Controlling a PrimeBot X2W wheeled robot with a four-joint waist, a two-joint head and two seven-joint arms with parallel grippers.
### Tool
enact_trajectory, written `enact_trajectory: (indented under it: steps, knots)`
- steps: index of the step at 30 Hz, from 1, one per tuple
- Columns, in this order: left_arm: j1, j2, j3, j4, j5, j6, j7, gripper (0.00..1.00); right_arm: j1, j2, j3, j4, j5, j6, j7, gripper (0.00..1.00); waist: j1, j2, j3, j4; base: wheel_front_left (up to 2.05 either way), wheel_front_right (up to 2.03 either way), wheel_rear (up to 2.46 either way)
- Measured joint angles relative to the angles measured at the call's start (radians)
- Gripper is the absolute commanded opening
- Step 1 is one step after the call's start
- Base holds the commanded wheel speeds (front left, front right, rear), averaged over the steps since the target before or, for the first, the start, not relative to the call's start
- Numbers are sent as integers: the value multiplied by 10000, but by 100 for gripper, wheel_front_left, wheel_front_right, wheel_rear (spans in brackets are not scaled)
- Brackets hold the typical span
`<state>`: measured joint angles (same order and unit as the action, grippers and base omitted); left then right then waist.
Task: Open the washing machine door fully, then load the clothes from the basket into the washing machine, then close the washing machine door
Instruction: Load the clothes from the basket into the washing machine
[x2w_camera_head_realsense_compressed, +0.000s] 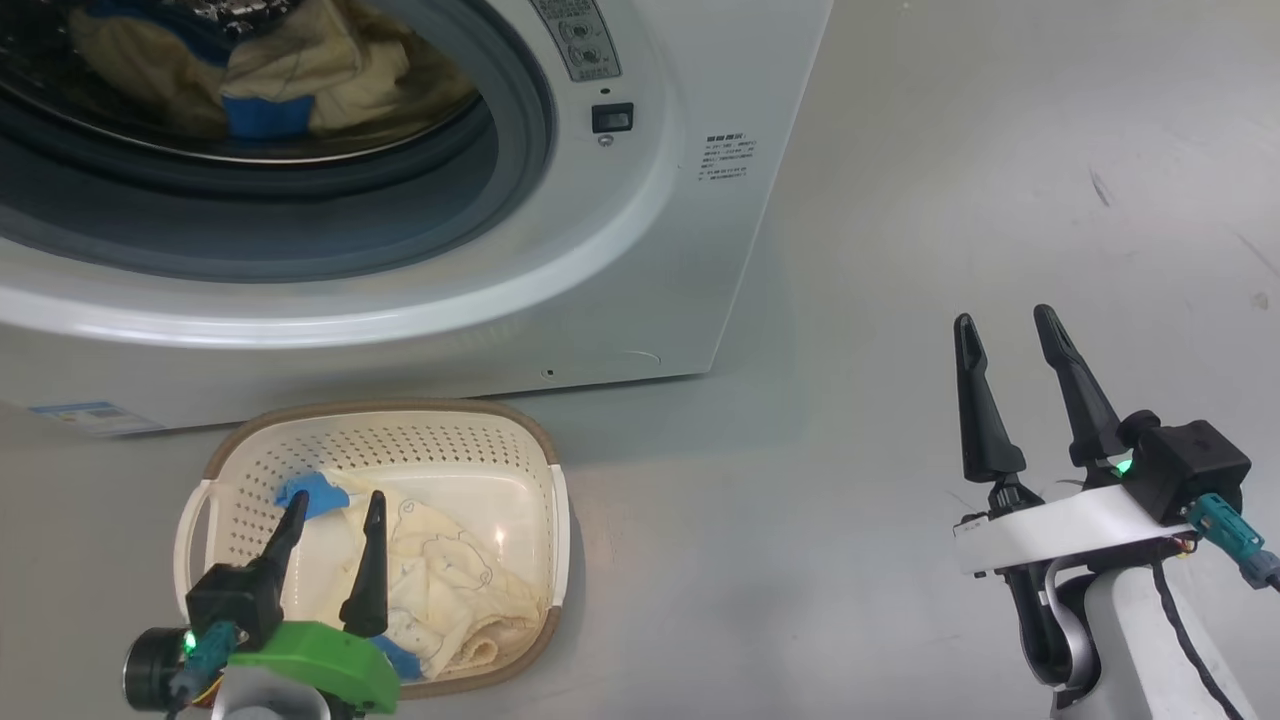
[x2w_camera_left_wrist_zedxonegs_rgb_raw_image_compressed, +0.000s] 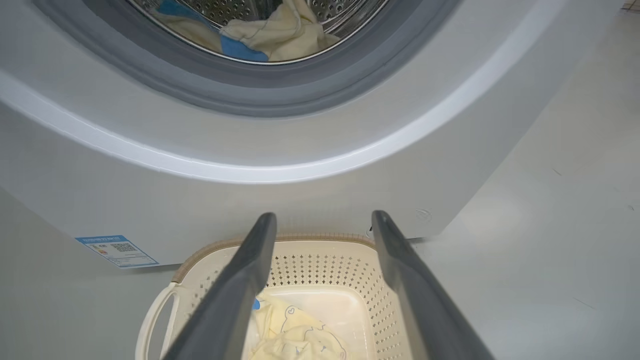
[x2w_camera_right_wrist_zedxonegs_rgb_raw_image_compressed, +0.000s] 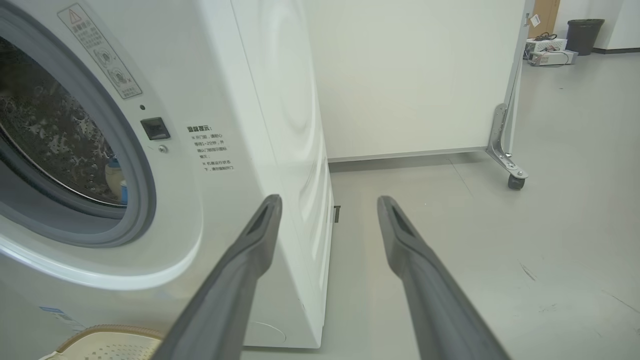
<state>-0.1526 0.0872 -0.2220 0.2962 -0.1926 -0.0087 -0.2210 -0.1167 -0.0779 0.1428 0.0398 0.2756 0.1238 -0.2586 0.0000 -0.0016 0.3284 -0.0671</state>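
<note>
Down at the left, the left gripper (x2w_camera_head_realsense_compressed: 338, 497) hangs over the basket (x2w_camera_head_realsense_compressed: 400, 408), fingers spread wide, nothing held. A cream-yellow garment (x2w_camera_head_realsense_compressed: 450, 570) with blue trim lies in the basket, which sits on the floor (x2w_camera_head_realsense_compressed: 850, 500) just in front of the washing machine (x2w_camera_head_realsense_compressed: 620, 260). More clothes (x2w_camera_head_realsense_compressed: 300, 70) are piled in the drum. Far right, the right gripper (x2w_camera_head_realsense_compressed: 1004, 316) hovers above bare floor, jaws apart, empty.
</note>
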Motion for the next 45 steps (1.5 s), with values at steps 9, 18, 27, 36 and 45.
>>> enact_trajectory:
  steps: [9, 18, 27, 36, 45]
  knots:
    - [-746, 161, 92, 696, -462, -502, 1026, 100, -714, 75, 347, -54, -8, 0, 0, 100, 0, 0, 1006, -200, 0, 0, 0]
    - [-1573, 562, 288, 1356, -765, -654, 1979, 100, -1411, 138, 539, -96, -6, 0, 0, 100, 1, 0, 2070, -469, 0, 0, 0]
    - [-2292, 700, 391, 2065, -817, -721, 2552, 100, -1953, 163, 543, -100, -6, 0, 0, 100, 1, 0, 3030, -767, 0, 0, 0]
    - [-2817, 924, 625, 2899, -918, -721, 3179, 100, -2417, 174, 594, -100, -6, 0, 0, 100, 1, 0, 3787, -958, 0, 0, 0]
    - [-3276, 966, 805, 3827, -1300, -725, 3714, 100, -2584, 192, 619, -52, -4, 0, 0, 100, 1, 0, 4424, -1138, 0, 0, 0]
